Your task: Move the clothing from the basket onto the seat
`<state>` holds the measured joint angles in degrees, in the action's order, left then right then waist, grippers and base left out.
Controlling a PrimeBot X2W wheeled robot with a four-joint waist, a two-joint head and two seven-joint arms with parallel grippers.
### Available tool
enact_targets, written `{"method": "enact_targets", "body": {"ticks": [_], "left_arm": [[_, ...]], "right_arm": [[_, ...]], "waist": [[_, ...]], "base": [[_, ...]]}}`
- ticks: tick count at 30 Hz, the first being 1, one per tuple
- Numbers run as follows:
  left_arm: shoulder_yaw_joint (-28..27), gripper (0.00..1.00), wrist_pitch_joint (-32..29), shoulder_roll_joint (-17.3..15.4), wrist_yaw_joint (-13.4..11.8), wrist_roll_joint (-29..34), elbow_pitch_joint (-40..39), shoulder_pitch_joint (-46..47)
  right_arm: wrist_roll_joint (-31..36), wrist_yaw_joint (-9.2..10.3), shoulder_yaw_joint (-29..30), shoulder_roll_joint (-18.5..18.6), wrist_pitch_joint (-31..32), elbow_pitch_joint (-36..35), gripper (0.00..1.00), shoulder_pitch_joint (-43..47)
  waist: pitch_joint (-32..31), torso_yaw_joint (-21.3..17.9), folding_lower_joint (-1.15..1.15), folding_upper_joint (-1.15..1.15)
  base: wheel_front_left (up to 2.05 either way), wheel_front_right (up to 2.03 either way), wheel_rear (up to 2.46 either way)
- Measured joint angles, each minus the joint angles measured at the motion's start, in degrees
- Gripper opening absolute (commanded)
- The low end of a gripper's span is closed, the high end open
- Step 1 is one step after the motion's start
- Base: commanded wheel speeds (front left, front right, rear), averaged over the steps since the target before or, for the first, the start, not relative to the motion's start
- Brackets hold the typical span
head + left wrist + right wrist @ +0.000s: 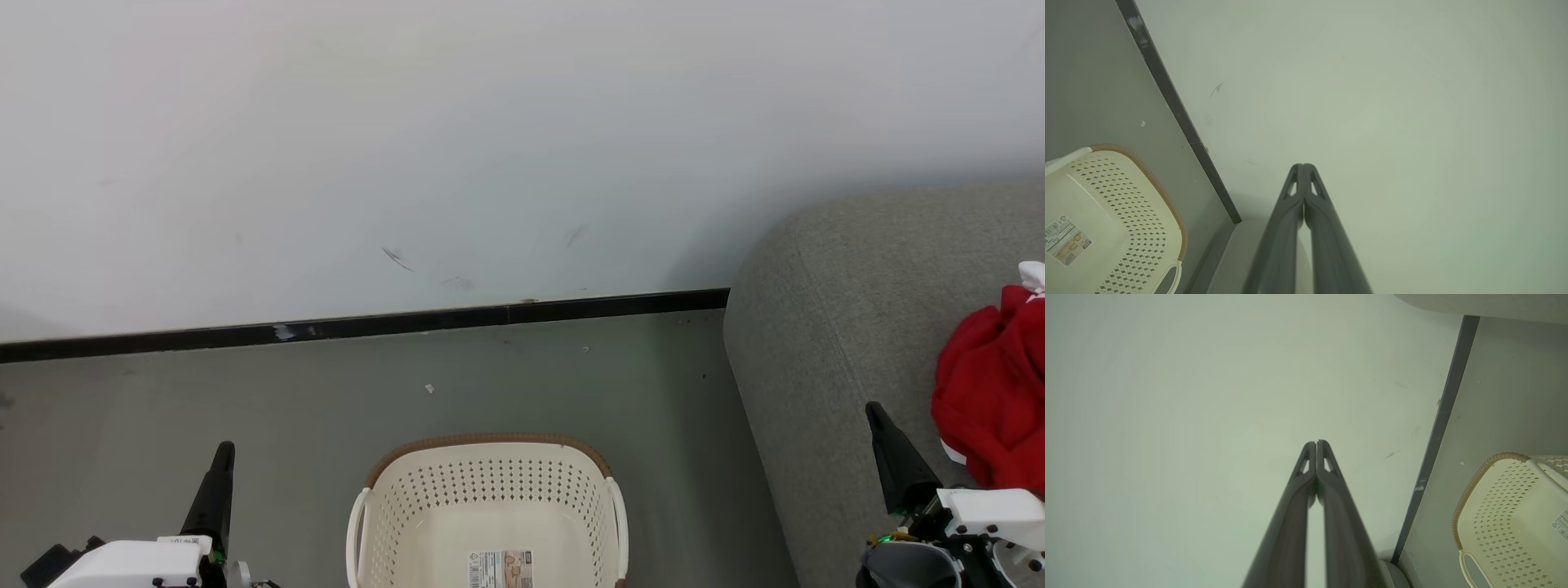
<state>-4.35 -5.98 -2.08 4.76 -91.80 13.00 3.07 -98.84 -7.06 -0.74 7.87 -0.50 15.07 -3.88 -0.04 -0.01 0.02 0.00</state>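
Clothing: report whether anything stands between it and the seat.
Nothing visible does. The clothing already lies on the seat, apart from the right gripper, and the part of the basket in view holds only its label.

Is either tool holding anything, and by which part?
Nothing is held: left tool and right tool are both shut, empty; clothing lies on the seat.

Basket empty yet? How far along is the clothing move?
Looks done: the basket shows just its label inside, and the red clothing lies on the seat. In hand: nothing; left gripper and right gripper are both shut, empty. Left: likely nothing, though the basket's near end is out of frame.
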Motion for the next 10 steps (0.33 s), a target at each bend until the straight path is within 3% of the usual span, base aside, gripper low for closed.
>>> {"method": "enact_targets", "body": {"ticks": [10], "left_arm": [[-0.1, 0.0, 0.0, 0.0, 0.0, 0.0, 0.1, 0.0]], "right_arm": [[0.0, 0.0, 0.0, 0.0, 0.0, 0.0, 0.0, 0.0]], "waist": [[0.0, 0.0, 0.0, 0.0]], "base": [[0.0, 0.0, 0.0]]}}
